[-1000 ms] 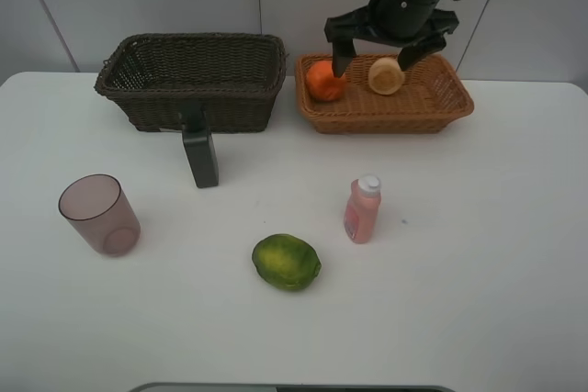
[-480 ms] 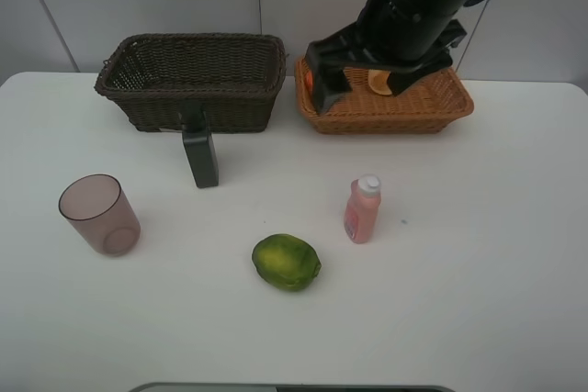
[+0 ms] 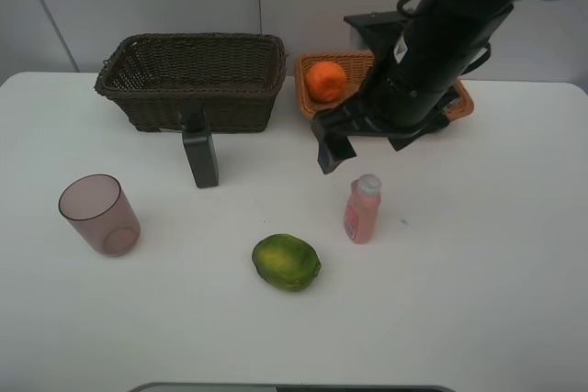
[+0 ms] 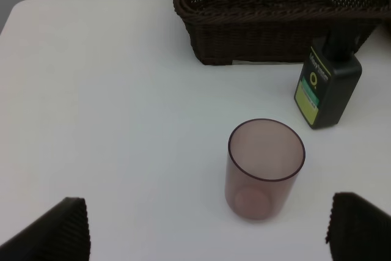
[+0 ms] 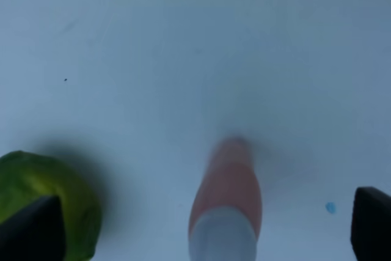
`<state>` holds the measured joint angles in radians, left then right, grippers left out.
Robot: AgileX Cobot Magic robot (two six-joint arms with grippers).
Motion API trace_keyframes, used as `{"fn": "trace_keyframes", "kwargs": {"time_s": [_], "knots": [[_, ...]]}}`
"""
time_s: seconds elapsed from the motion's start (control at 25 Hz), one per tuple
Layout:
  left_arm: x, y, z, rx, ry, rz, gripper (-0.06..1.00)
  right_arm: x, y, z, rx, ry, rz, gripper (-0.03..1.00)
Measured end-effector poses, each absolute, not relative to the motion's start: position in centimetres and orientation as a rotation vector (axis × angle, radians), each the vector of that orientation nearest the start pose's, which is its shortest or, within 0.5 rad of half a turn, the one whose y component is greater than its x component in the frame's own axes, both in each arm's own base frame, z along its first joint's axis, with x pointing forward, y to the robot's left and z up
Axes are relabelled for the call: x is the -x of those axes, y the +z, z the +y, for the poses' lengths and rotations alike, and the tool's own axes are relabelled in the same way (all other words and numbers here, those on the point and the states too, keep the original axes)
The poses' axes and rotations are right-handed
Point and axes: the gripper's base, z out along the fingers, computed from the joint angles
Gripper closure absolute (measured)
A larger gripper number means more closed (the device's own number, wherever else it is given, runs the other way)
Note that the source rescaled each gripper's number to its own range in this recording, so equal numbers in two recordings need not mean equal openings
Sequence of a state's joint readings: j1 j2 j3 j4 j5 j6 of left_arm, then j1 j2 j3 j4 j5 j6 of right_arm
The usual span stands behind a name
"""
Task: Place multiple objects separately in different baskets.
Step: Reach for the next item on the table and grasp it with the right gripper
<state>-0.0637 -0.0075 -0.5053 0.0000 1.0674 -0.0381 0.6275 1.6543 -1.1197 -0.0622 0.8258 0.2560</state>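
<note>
**Right pincer spread wide over the pink bottle, nothing gripped yet**

Nearest on the worktop [image 3: 478, 291], the lime [image 3: 287, 262] lies at 6 o'clock and the purplish cup [image 3: 99, 215] stands at 8 o'clock, with the empty left pincer [image 4: 208, 227] facing the cup from a distance. Just past the lime, toward 4 o'clock from centre, the pink bottle [image 3: 362, 210] stands upright. It looks light, smooth and easy to tip, so a hold across its body below the white cap seems safest. The right pincer [image 5: 201, 227] hangs above it with its jaws far apart, the bottle between the fingertips and touching neither, and the lime close by one tip. Farther off stands the dark bottle [image 3: 201, 158], then the dark basket [image 3: 193, 103] at 11 o'clock. The tan basket [image 3: 309, 106] sits at 1 o'clock and holds the orange [image 3: 325, 81].
</note>
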Motion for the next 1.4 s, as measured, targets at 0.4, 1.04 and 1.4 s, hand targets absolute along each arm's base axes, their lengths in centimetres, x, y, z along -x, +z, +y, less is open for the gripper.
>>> {"fn": "trace_keyframes", "kwargs": {"time_s": [0.4,1.04,1.4], "knots": [[0.7,27.8,0.0,-0.026,-0.064,2.039,-0.05,-27.3,20.9,18.2,0.517,0.103,2.826,-0.01],[0.7,27.8,0.0,-0.026,-0.064,2.039,-0.05,-28.4,15.4,18.9,0.537,0.039,2.947,-0.01],[0.7,27.8,0.0,-0.026,-0.064,2.039,-0.05,-28.7,13.4,19.1,0.539,0.025,2.977,0.01]]}}
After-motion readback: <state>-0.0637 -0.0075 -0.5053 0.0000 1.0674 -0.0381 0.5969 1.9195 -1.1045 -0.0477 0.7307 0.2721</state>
